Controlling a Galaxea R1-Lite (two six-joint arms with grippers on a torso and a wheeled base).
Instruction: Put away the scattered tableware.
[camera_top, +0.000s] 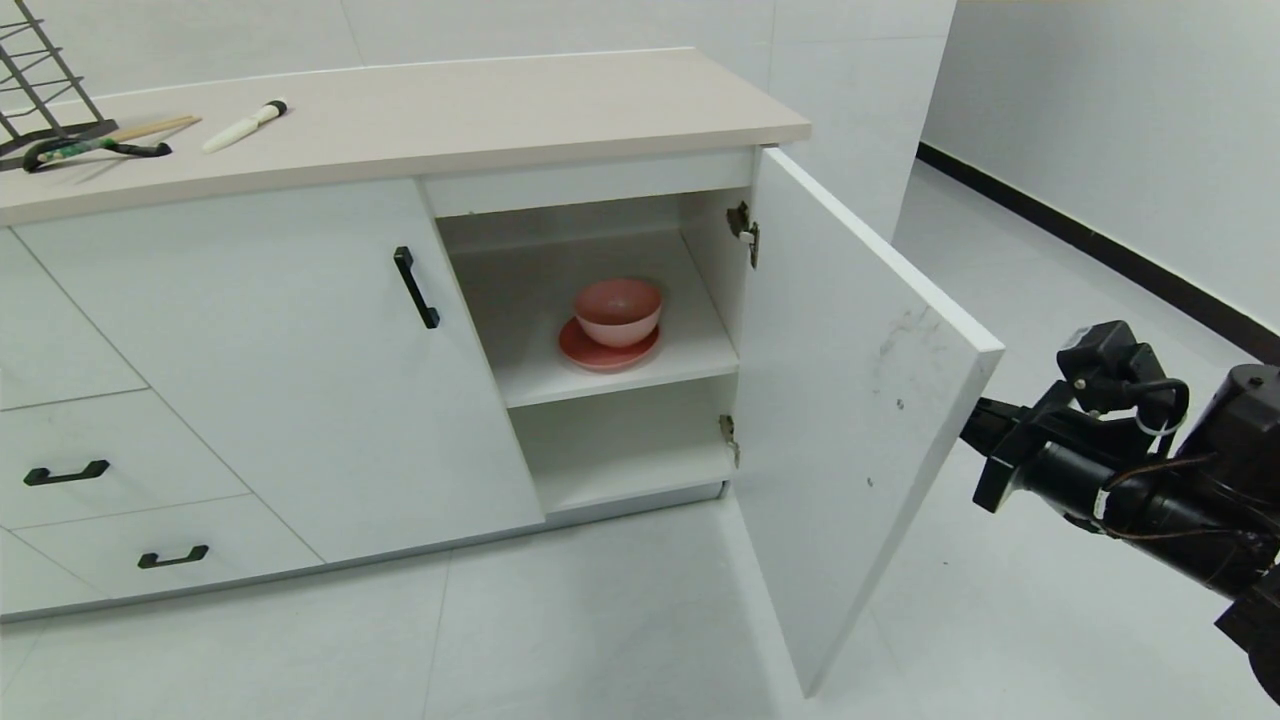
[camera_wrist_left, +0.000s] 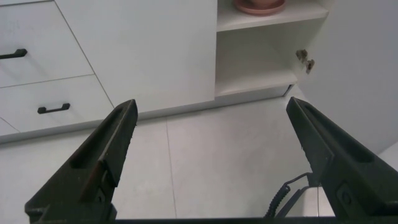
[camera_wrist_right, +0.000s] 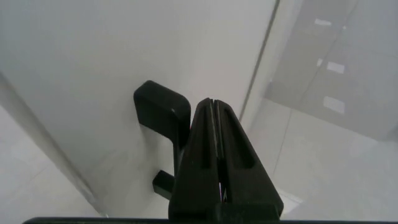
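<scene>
Your right arm (camera_top: 1120, 470) sits behind the open cabinet door (camera_top: 850, 400), on its outer face. The right fingers (camera_wrist_right: 230, 143) are pressed together with nothing between them, just beside the black handle (camera_wrist_right: 163, 109). They look placed there to swing the door by pushing or hooking, not by clamping, but I cannot tell if they touch the handle.

The door stands wide, so the upper shelf (camera_top: 540, 375) is reachable. A pink bowl (camera_top: 618, 310) sits upright in a red plate (camera_top: 605, 355) near the shelf's front. They are stacked to save room, and that pair looks put away already.

Scattered pieces lie at the far left of the counter (camera_top: 450, 100). These are chopsticks (camera_top: 155, 127), a white-handled utensil (camera_top: 245, 125) and a dark utensil (camera_top: 90, 150), the last one just beside the wire rack (camera_top: 45, 80). All of them are well apart from both arms.

Your left fingers (camera_wrist_left: 112, 143) are spread wide and hold nothing. They are held well above the floor (camera_wrist_left: 205, 162), facing the cabinet front.

My judgement is that the door step is still under way and the counter items may come after. You need a sizeable reach leftward, and the thin chopsticks lying flat may slip when pinched. Mind the door's edge when you pull the right arm clear.
</scene>
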